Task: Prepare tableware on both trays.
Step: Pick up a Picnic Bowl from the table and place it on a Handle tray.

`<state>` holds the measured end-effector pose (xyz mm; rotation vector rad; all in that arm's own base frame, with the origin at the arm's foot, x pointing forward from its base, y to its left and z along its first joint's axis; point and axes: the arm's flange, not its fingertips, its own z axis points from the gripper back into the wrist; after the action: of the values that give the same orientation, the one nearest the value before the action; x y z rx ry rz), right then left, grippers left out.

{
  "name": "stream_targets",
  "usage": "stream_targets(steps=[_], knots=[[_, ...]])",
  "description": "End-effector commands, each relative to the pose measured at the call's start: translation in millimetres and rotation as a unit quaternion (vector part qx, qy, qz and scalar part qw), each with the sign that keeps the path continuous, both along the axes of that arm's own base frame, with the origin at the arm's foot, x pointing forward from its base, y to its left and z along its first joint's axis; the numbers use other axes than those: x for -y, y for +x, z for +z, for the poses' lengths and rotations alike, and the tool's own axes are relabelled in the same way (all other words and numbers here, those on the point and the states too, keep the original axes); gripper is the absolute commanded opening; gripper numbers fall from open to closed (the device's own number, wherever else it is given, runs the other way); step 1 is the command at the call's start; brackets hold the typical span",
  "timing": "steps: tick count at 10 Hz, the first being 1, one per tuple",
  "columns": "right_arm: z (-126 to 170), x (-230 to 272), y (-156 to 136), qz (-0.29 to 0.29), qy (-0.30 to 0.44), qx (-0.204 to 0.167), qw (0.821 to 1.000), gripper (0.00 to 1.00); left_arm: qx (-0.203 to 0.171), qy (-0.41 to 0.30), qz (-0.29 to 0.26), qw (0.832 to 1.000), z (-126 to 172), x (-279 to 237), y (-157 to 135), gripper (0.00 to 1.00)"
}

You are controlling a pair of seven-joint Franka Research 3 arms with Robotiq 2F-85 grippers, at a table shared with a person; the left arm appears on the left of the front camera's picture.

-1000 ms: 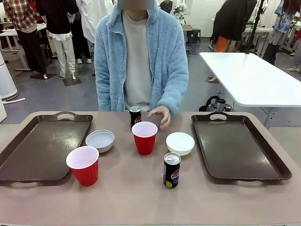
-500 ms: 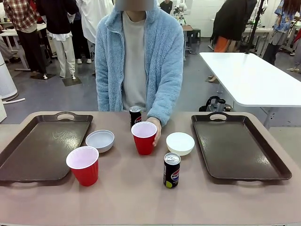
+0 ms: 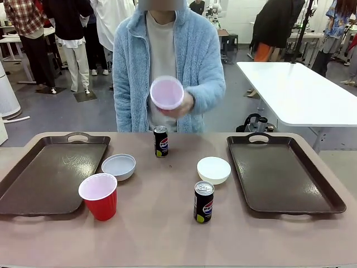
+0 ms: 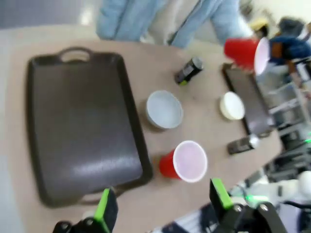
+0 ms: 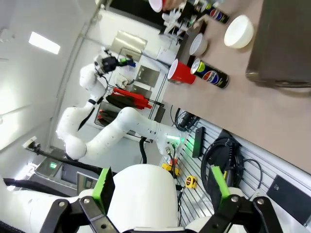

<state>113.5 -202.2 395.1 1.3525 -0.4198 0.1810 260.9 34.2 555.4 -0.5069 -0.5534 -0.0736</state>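
Holding one red cup [image 3: 167, 92] up at chest height beyond the table's far edge, a person's hand [image 3: 187, 104] is tilting it so that its empty white inside is facing the front camera. The second red cup [image 3: 99, 196] is standing upright and empty on the table [image 3: 167, 240], just beside the near right corner of the left tray [image 3: 50, 173]. A pale-grey bowl [image 3: 119, 166] is sitting empty just beyond that cup, close to the same tray's right rim. One black Pepsi can [image 3: 161, 141] is standing near the middle of the far edge. The other can [image 3: 203, 202] is standing closer to the near edge, with an empty white bowl [image 3: 213, 170] just beyond it. The left tray and the right tray [image 3: 284, 178] are lying bare at the table's left and right ends. The left gripper [image 4: 160, 194] is hovering above the near edge with its jaws spread wide, gripping nothing. The right gripper [image 5: 160, 177] is gaping likewise, empty, well apart from the tableware.
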Motion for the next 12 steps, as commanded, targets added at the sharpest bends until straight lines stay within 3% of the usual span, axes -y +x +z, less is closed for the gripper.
stream_targets(steps=[1, 3, 4, 5, 6, 12], knots=[[-0.7, 2.3, -7.7, -0.004, 0.000, 0.008, 1.000, 1.00, -0.039, 0.066, 0.001, 0.997, -54.8, 82.7, -19.0, 1.00], [-0.7, 2.3, -7.7, -0.004, 0.000, 0.008, 1.000, 1.00, -0.141, 0.142, -0.013, 0.980, -48.7, 109.1, -21.4, 1.00], [-0.7, 2.3, -7.7, -0.004, 0.000, 0.008, 1.000, 1.00, -0.179, 0.146, -0.027, 0.973, -46.1, 117.0, -24.6, 1.00], [-0.7, 2.3, -7.7, -0.004, 0.000, 0.008, 1.000, 1.00, -0.179, 0.117, -0.055, 0.975, -44.4, 119.5, -29.1, 1.00], [-0.7, 2.3, -7.7, -0.004, 0.000, 0.008, 1.000, 1.00, -0.137, 0.139, -0.012, 0.981, -40.8, 123.3, -4.2, 1.00], [-0.7, 2.3, -7.7, -0.004, 0.000, 0.008, 1.000, 1.00, -0.137, 0.139, -0.012, 0.981, -40.8, 123.3, -4.2, 1.00]])
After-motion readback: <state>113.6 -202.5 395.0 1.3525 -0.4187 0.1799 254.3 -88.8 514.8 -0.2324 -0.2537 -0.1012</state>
